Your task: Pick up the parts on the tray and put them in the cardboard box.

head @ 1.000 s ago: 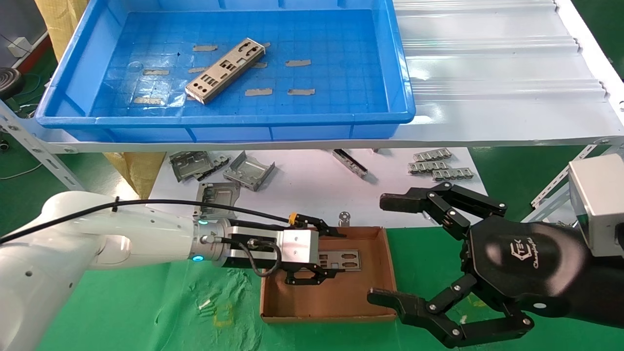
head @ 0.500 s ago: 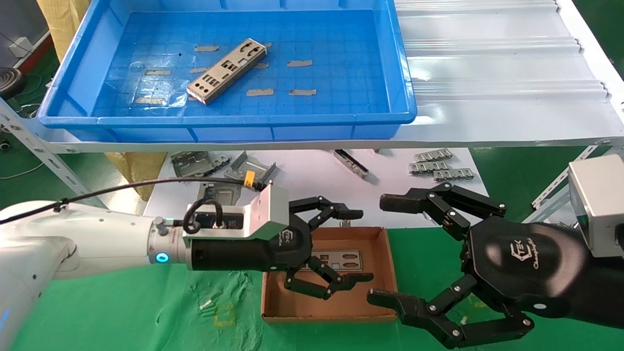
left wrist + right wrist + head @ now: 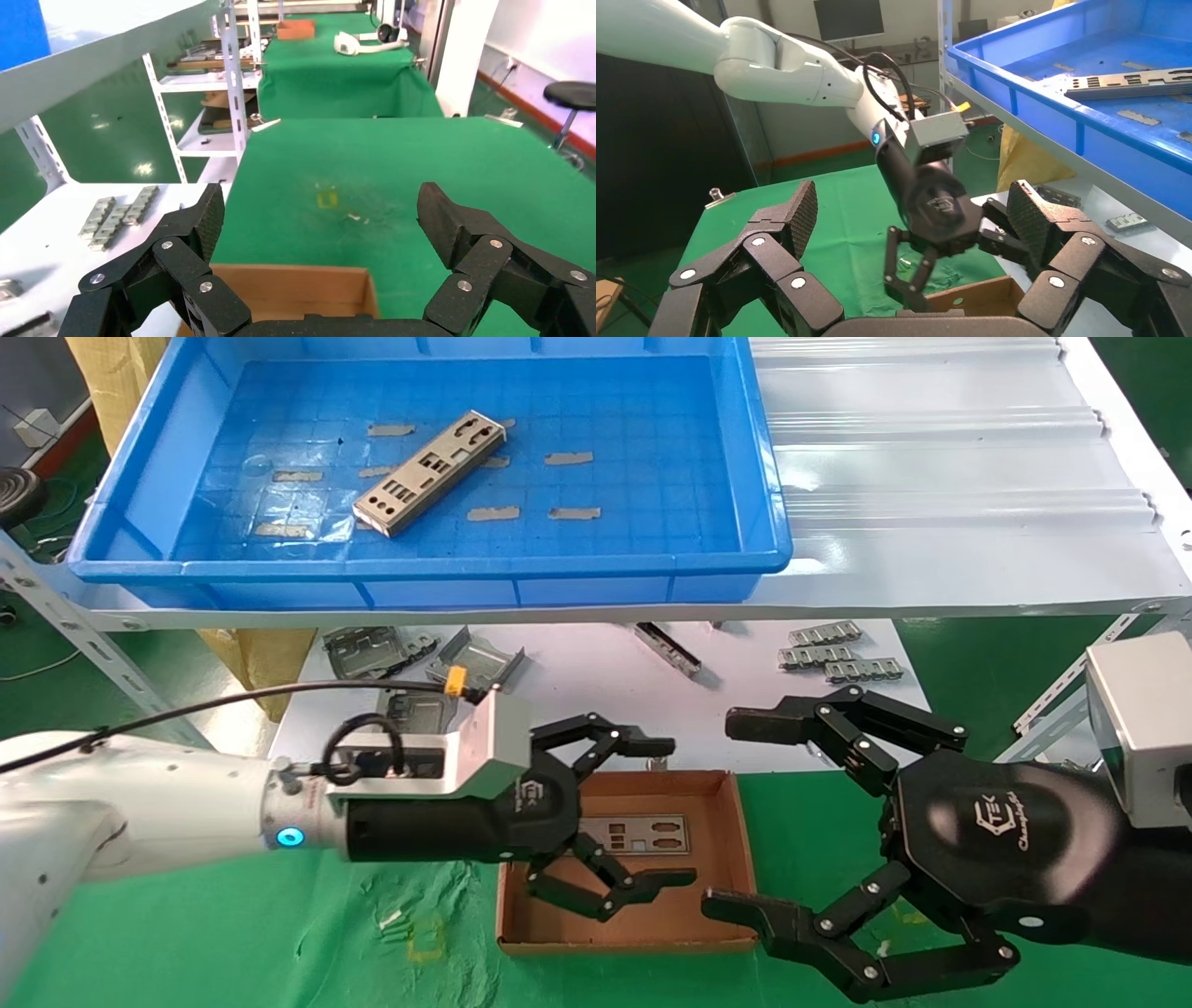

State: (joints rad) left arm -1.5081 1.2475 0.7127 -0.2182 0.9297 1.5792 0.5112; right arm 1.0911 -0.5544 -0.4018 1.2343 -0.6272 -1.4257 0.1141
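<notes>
The left gripper (image 3: pixel 666 812) hangs over the cardboard box (image 3: pixel 736 859) with its black fingers spread wide apart. It holds nothing. The wrist view from that arm shows the same spread fingers (image 3: pixel 200 225) above the brown edge of the box.

One part (image 3: pixel 643 834), a flat grey metal plate with holes cut in it, lies on the floor of the box near the back wall. The arm hides some of it, so it may be longer than it looks.

Another part (image 3: pixel 430 472) lies slanted in the blue tray (image 3: pixel 428 565) on the white shelf (image 3: pixel 931 477) above. Bits of grey tape (image 3: pixel 494 513) are stuck to the tray floor around it.

The right gripper (image 3: pixel 736 812) waits just to the right of the box, near its front corner. Its fingers are wide apart too, and it is empty.

Under the shelf, on a white sheet behind the box, sit bent grey brackets (image 3: pixel 475 663) and small ridged clips (image 3: pixel 838 654).
</notes>
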